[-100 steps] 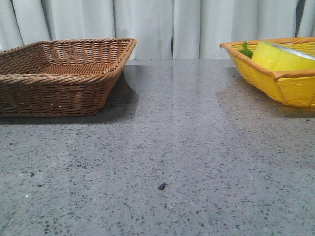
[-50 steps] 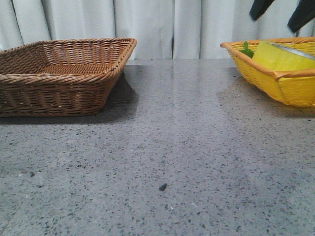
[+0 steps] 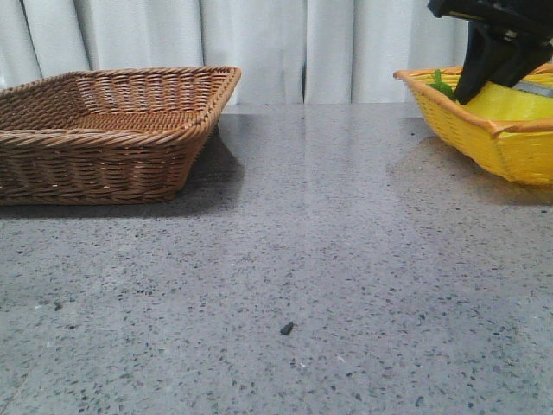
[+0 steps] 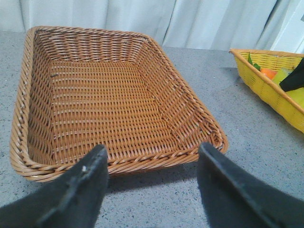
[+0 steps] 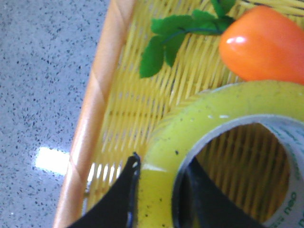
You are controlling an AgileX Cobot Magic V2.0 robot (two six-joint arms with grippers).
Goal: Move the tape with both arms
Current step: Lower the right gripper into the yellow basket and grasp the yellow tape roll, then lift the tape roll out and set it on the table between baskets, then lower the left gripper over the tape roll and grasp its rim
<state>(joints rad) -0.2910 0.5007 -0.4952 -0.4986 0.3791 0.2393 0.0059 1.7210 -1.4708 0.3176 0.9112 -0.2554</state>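
Note:
The yellow tape roll (image 5: 223, 102) lies in the yellow basket (image 5: 95, 118) at the table's far right, its white core printed with small letters. My right gripper (image 5: 161, 161) straddles the roll's wall, one finger outside and one inside the core, pressed against both sides. In the front view the right gripper (image 3: 488, 82) reaches down into the basket (image 3: 484, 147) over the tape (image 3: 518, 102). My left gripper (image 4: 152, 156) is open and empty, low over the table just in front of the brown wicker basket (image 4: 118, 161).
The brown wicker basket (image 3: 112, 130) stands at the far left with nothing in it. An orange carrot (image 5: 266, 45) with green leaves (image 5: 171, 35) lies beside the tape in the yellow basket. A small dark speck (image 3: 285, 328) lies on the grey table.
My right gripper came down from above into the yellow basket and closed around the tape's wall. The basket shifted slightly to the right.

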